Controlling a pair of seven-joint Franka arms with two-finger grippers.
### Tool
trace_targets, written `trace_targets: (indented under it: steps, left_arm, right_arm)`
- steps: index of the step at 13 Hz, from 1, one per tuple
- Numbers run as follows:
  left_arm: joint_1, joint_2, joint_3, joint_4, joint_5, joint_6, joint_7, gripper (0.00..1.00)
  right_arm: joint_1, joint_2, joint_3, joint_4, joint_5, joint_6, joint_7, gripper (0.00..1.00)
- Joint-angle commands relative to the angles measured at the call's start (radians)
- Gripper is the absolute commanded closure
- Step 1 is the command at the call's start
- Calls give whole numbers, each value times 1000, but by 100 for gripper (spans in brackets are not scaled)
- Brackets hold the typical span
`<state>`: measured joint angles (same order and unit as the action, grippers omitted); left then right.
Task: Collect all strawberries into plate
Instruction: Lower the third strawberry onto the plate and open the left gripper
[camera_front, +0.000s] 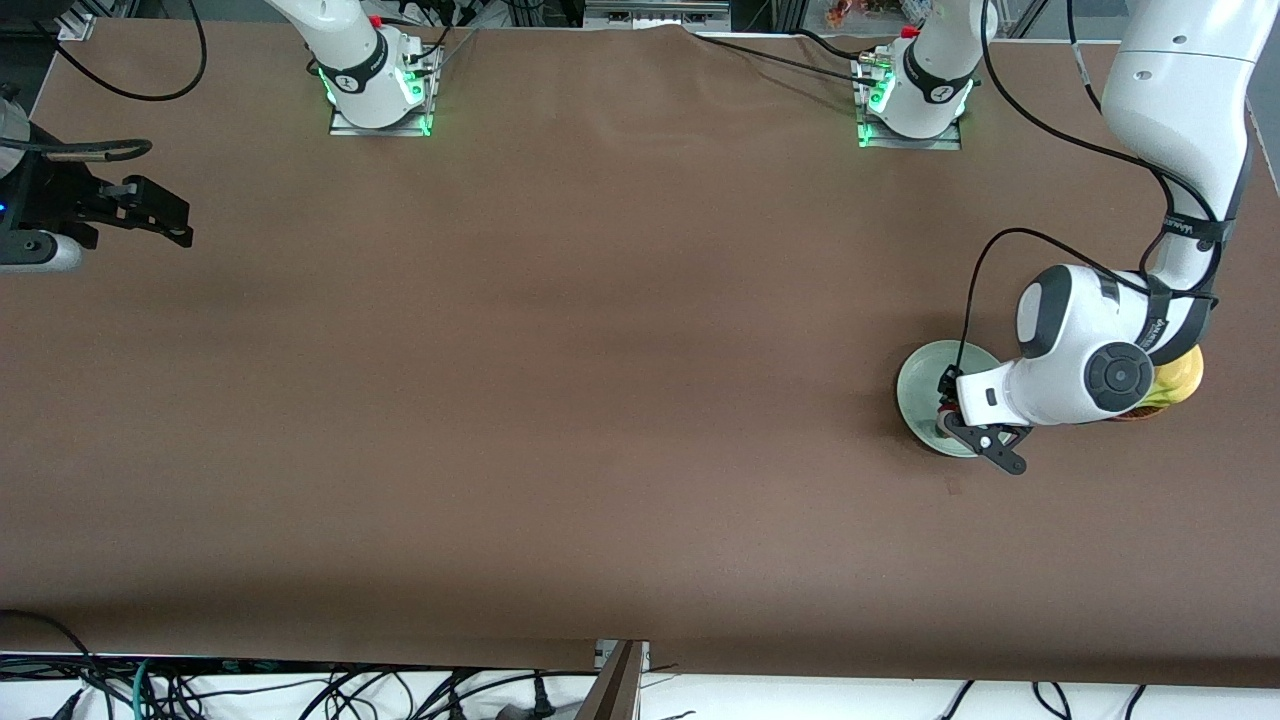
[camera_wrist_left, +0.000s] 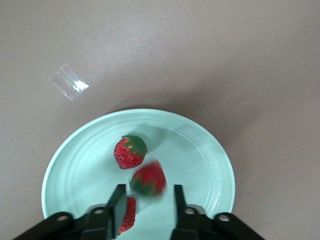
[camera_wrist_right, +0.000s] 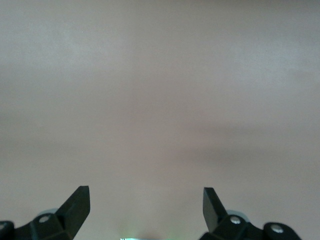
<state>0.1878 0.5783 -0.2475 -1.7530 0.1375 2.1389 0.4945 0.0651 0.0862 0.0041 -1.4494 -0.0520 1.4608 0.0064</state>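
The pale mint-green plate sits toward the left arm's end of the table and fills the lower middle of the left wrist view. Three strawberries show on or over it. One red strawberry with a green cap lies on the plate. A second, blurred strawberry is loose between the open fingers. A third strawberry lies partly hidden by one finger. My left gripper hangs open just above the plate. My right gripper is open and empty, waiting over bare table at the right arm's end.
A basket of yellow fruit lies beside the plate, mostly hidden under the left arm. A small clear scrap of plastic lies on the brown table near the plate's rim. Cables hang along the table edge nearest the front camera.
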Motion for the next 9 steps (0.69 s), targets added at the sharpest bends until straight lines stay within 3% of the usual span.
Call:
trace_targets:
  steps: [1,5,9]
  left_arm:
    - [-8,-18,-16,1,22,-7,-1,0]
    - [-18,-76,-30,12,2,-42,-40,0]
    - [-19,-136,-81,203,-1,-359,-244,0]
  right_arm:
    - [-7,0,7,9,-9,-8,-13,0]
    - [-7,1,8,9,-9,-8,-14,0]
    - [-5,4,8,9,-8,-7,-14,0]
